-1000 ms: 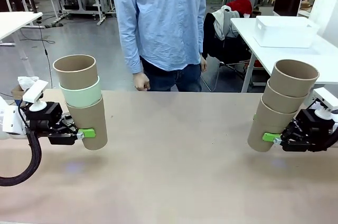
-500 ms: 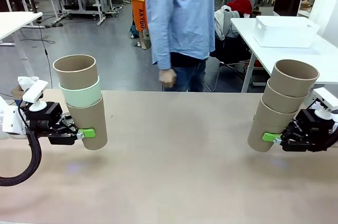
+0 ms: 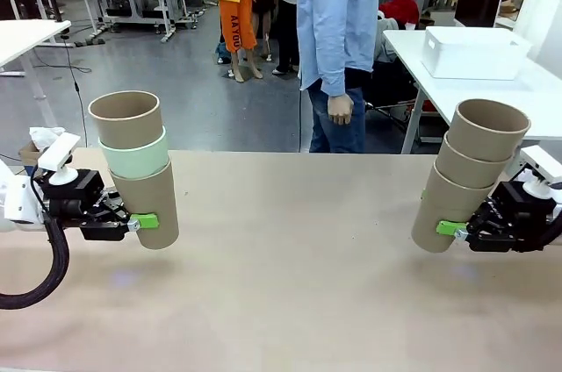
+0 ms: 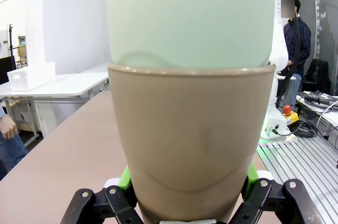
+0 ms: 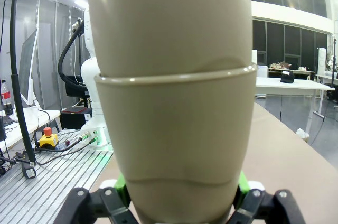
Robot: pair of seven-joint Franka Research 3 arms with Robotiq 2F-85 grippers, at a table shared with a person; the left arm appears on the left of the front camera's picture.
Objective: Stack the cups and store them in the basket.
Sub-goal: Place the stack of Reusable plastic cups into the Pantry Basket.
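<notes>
My left gripper (image 3: 147, 217) is shut on the bottom cup of a tilted stack of three cups (image 3: 145, 196) above the table's left side. A pale mint-green cup (image 3: 136, 157) sits in the middle of it, between two tan ones. The left wrist view shows the tan cup (image 4: 190, 145) between the green pads (image 4: 125, 179), with the mint cup (image 4: 190, 18) above. My right gripper (image 3: 445, 225) is shut on the bottom of three nested tan cups (image 3: 465, 175) at the right. That stack (image 5: 177, 129) stands close up in the right wrist view. The white basket (image 3: 474, 52) rests on a separate white table at the far right.
The brown table (image 3: 290, 284) stretches between both arms. A person in a light blue shirt (image 3: 338, 21) stands side-on behind its far edge, right of centre, one hand (image 3: 339, 109) hanging down. A crumpled tissue box (image 3: 39, 139) sits at the far left.
The person has walked from the middle towards picture right and turned sideways. Both arms and both cup stacks have stayed still.
</notes>
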